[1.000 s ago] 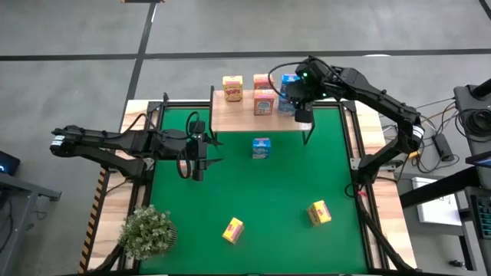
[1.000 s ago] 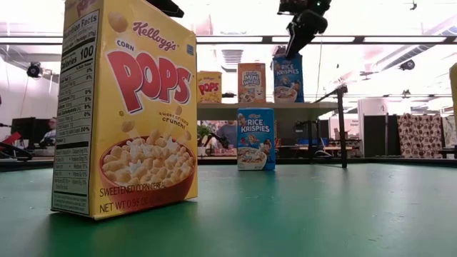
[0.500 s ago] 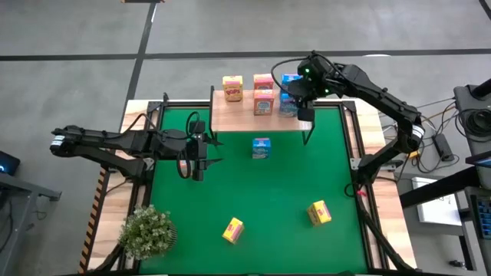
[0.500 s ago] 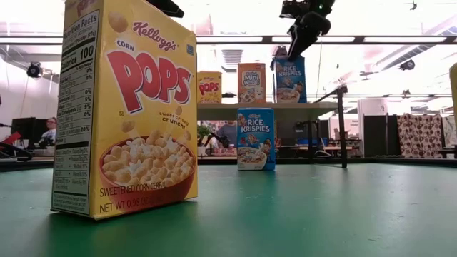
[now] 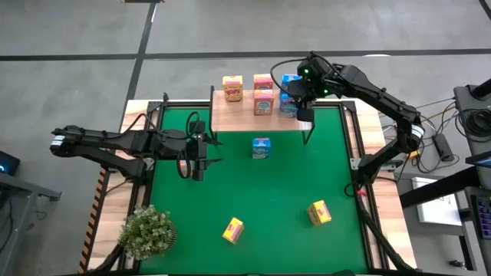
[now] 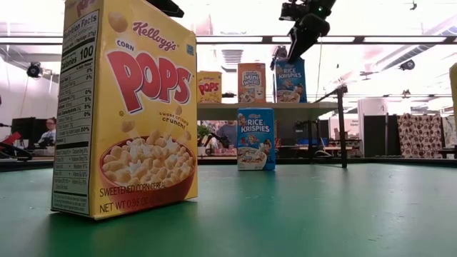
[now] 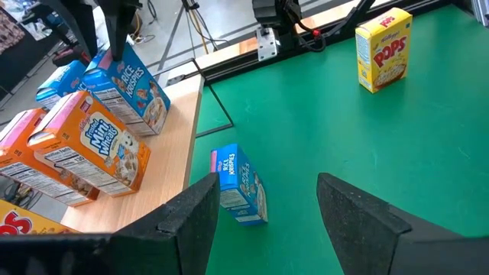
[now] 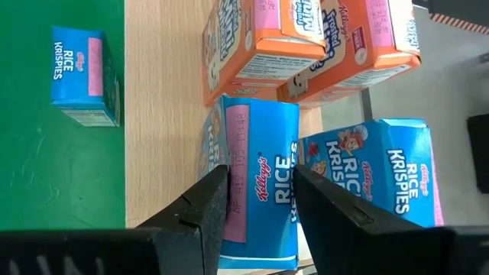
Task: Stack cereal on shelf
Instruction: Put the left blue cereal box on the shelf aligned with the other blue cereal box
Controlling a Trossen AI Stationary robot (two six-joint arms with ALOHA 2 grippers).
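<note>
The light-wood shelf (image 5: 238, 115) stands at the mat's far edge. On it are a yellow box (image 5: 232, 88), two orange-pink boxes (image 5: 263, 101) and two blue boxes. My right gripper (image 5: 304, 113) hangs over the shelf's right end, shut on the nearer blue box (image 8: 260, 160). The other blue box (image 8: 382, 179) stands just behind. A third blue box (image 5: 261, 148) stands upright on the mat before the shelf. Two yellow boxes (image 5: 233, 229) (image 5: 319, 213) sit toward the near edge. My left gripper (image 5: 198, 159) hovers open above the mat's left part. My right gripper pinches the blue box's top end (image 8: 260, 195) between its two fingers (image 8: 202, 210), which lie on the box's two broad faces. The fingers come from above, slanting down. The box stands nearly upright with its bottom (image 6: 289, 100) on the shelf top.
A bushy potted plant (image 5: 147, 232) sits at the table's near-left corner. Black frame rails (image 5: 153, 115) run along the green mat's sides. The mat's middle (image 5: 268, 188) is open. One yellow box (image 6: 125, 107) fills the left half of the low view.
My right gripper has barely moved with the blue box. The box has turned a little on the shelf top.
</note>
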